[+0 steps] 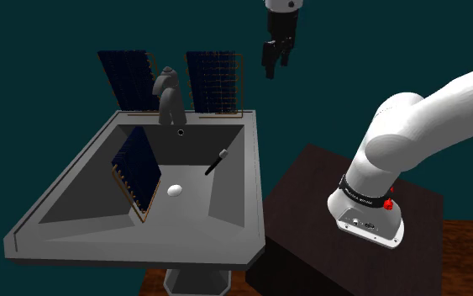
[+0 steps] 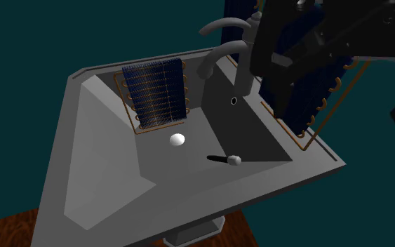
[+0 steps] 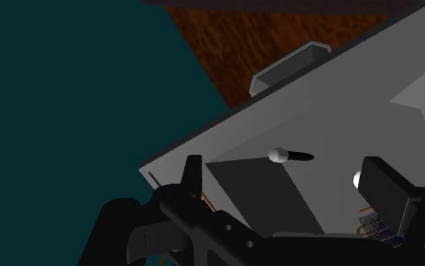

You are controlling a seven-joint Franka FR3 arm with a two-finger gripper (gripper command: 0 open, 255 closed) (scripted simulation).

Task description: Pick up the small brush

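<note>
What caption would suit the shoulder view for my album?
Open black gripper hangs above a grey sink, the small brush lying in its basin.

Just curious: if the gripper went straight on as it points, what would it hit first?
Likely the small brush, or the sink wall just beside it; depth is unclear. The gripper is open.

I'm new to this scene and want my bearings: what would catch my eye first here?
The big grey sink dominates, a dark blue rack leaning inside its basin. A small black-handled brush lies on the basin's sloped wall, and the open black tool hangs high above the sink.
</note>
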